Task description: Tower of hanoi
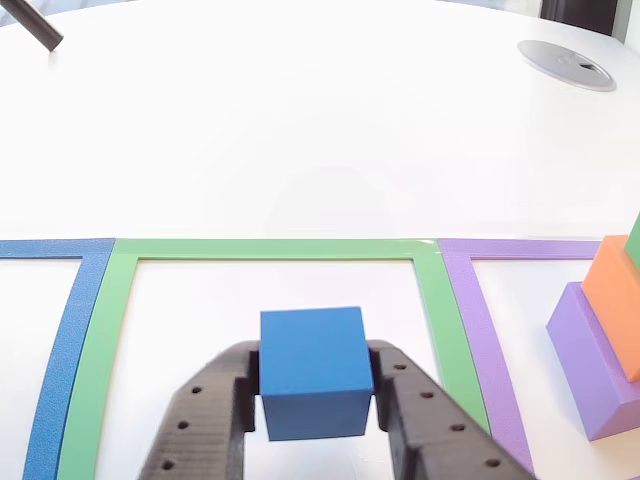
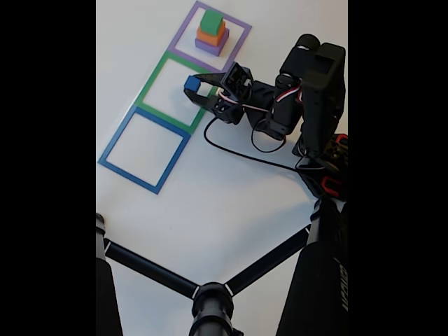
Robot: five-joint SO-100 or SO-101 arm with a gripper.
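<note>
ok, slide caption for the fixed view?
Gripper holds blue cube over green square outline; three-block stack sits in purple outline.

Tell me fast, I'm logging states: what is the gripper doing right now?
Gripper: closed on the blue cube, over the green square outline.

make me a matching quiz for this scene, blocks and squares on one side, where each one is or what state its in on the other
Things:
1. blue block
2. purple block
3. green block
4. blue square outline

Places or states:
A. top of the stack
B. nothing inside it
C. held between the pincer fingers, over the green square outline
D. bottom of the stack, inside the purple square outline

Pairs: 1-C, 2-D, 3-A, 4-B
</note>
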